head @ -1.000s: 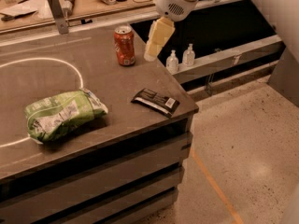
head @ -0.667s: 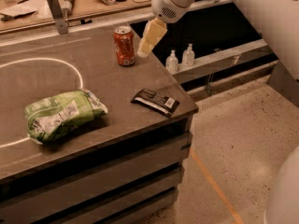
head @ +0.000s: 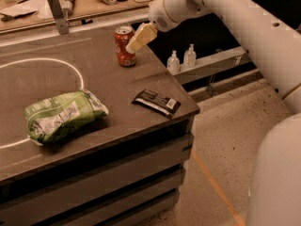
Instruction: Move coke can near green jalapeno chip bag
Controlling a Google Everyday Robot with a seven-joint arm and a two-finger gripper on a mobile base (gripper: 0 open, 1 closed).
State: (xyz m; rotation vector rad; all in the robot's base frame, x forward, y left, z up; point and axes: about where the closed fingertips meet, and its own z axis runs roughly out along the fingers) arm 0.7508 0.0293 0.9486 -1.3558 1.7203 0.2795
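The green jalapeno chip bag [head: 63, 114] lies on the dark tabletop [head: 113, 81], well in front of the coke can [head: 124, 46] and to its left. A flat black wrapper [head: 156, 102] lies in front of the can and slightly to its right, near the tabletop's corner. The can stands upright by the far right edge. The tool [head: 140, 37] hangs just beside the can's upper right side; it is wide open, and contact cannot be told. Right of the can, off the tabletop, two small bottles [head: 181, 59] stand on a lower shelf.
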